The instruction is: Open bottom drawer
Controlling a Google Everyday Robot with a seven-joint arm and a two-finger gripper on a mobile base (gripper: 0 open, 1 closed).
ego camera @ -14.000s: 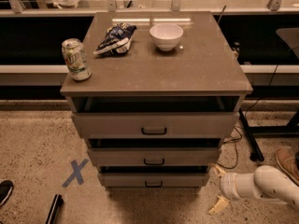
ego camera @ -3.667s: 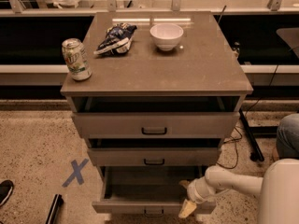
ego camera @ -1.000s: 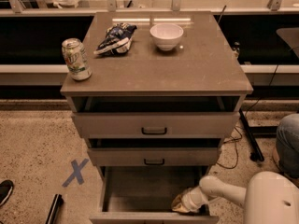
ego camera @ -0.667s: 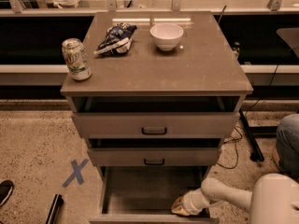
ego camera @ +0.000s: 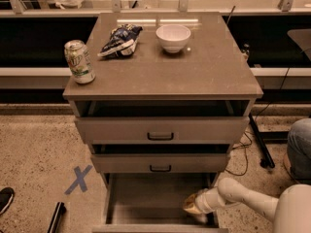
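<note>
While bottom drawer (ego camera: 150, 198) stands open, gripper (ego camera: 193, 207) seemingly inside, right

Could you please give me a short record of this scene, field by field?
bottom drawer: pulled far out, inside looks bare
gripper: low inside the drawer, at its right side near the front
middle drawer: far less extended
cabinet top: soda can front left; chip bag and white bowl at the back
floor mark: blue tape X left of the drawers
</note>
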